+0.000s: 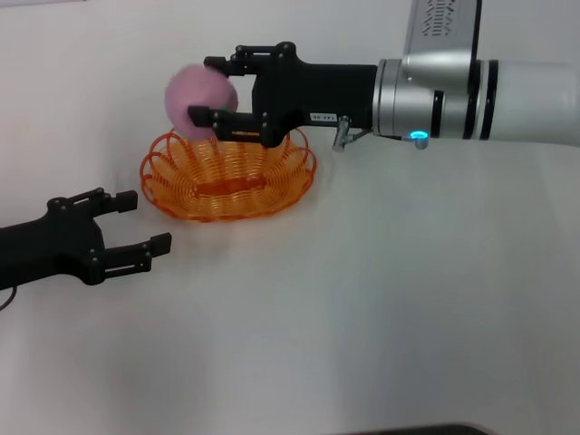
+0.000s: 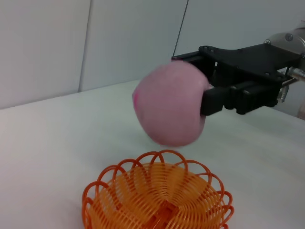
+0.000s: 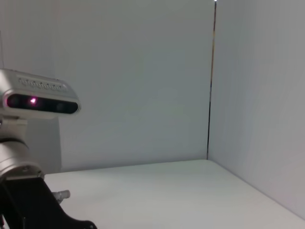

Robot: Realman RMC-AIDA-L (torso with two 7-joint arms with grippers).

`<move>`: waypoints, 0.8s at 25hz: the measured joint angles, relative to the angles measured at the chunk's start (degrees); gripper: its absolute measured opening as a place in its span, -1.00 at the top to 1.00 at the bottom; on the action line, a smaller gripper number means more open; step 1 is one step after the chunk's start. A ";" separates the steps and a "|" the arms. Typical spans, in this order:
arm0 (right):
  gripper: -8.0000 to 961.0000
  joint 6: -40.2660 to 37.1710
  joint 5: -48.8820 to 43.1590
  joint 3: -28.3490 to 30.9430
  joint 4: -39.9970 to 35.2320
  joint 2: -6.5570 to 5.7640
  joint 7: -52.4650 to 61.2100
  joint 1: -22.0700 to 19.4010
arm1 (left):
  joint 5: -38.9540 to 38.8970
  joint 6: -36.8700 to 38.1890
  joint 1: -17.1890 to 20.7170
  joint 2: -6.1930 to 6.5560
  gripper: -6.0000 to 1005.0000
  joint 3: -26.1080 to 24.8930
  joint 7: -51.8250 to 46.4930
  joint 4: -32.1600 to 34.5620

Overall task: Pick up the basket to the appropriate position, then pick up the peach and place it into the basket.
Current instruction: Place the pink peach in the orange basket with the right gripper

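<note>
head view
right gripper (image 1: pixel 210 91): matte black, angular fingers, on a smooth silver arm with black rings; it reaches in above the basket's far rim, its fingers opening around the peach.
peach (image 1: pixel 199 93): round, soft pink, blurred at its edges; it drops from between the right gripper's fingertips, still clear of the table.
basket (image 1: pixel 228 176): oval, glossy orange plastic, looped openwork rim and ribbed sides; it stands on the table directly below the right gripper.
label: a small white tag on the right gripper's body carries print too small to read.
left gripper (image 1: pixel 146 221): matte black, fingers spread apart with nothing between them, low over the table; the basket lies just beyond its fingertips.
table (image 1: pixel 381 308): plain white, smooth.

left wrist view
peach (image 2: pixel 169 103): pink ball, fuzzy in outline, just let go by the right gripper's black fingers (image 2: pixel 224 98), above the basket (image 2: pixel 157 200).
basket: thin orange loops ring the rim, ribs run down to a flat centre.

right wrist view
shows white walls, the white table and a silver camera housing; neither peach nor basket shows here.
</note>
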 joint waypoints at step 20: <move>-0.99 0.51 0.05 -1.12 0.14 0.00 0.05 -0.01 | 0.24 -0.01 0.05 -0.01 -0.68 0.11 -0.01 -0.27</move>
